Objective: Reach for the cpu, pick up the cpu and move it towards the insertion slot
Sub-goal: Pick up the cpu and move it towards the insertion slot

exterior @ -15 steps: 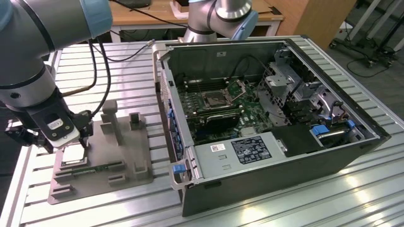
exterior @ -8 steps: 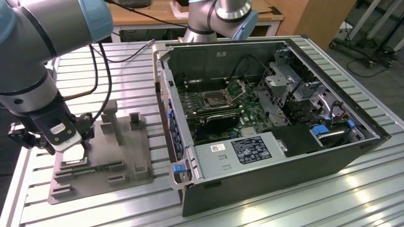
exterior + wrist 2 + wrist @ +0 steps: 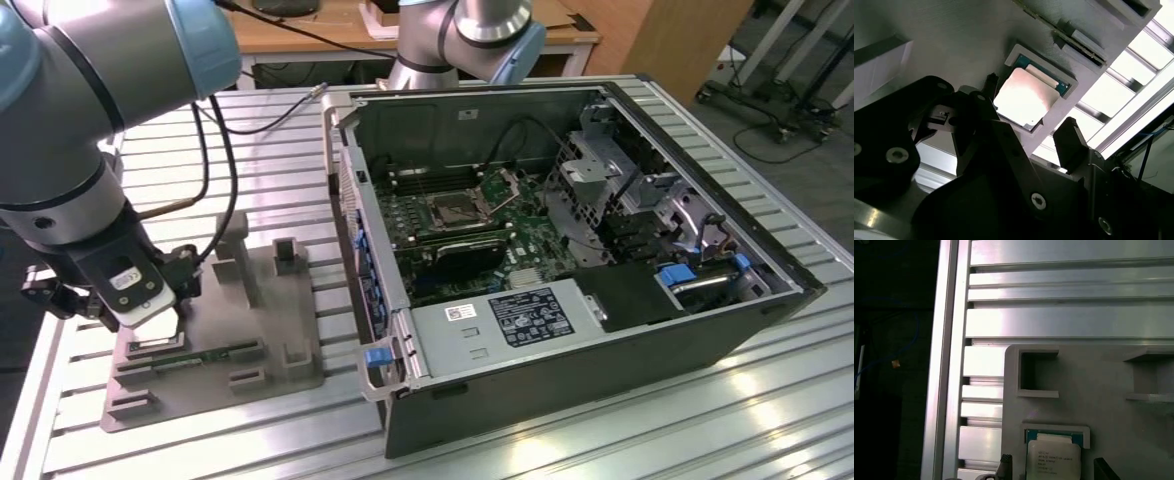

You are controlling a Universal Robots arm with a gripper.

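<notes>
- Arm (image 3: 80, 200) stands over the grey plastic tray (image 3: 274, 330) at the exterior view's left, on the slatted metal worktop (image 3: 601, 440).
- Gripper (image 3: 1029, 107) released: its fingers (image 3: 1069, 135) are spread, one on either side of the cpu (image 3: 1026, 95).
- In the first wrist view a gap of tray shows between each fingertip and the chip's edge. Nothing is grasped.
- The cpu lies flat in its square recess of the tray, metal top up, at the tray's left edge in the exterior view.
- A green memory stick (image 3: 194, 357) lies in the tray just beside the gripper.
- The open computer case (image 3: 561, 385) sits at the exterior view's right, just beside the tray.
- The insertion slot (image 3: 454, 208) is on the board inside the case, well apart from the gripper, bracket raised and dark centre exposed.
</notes>
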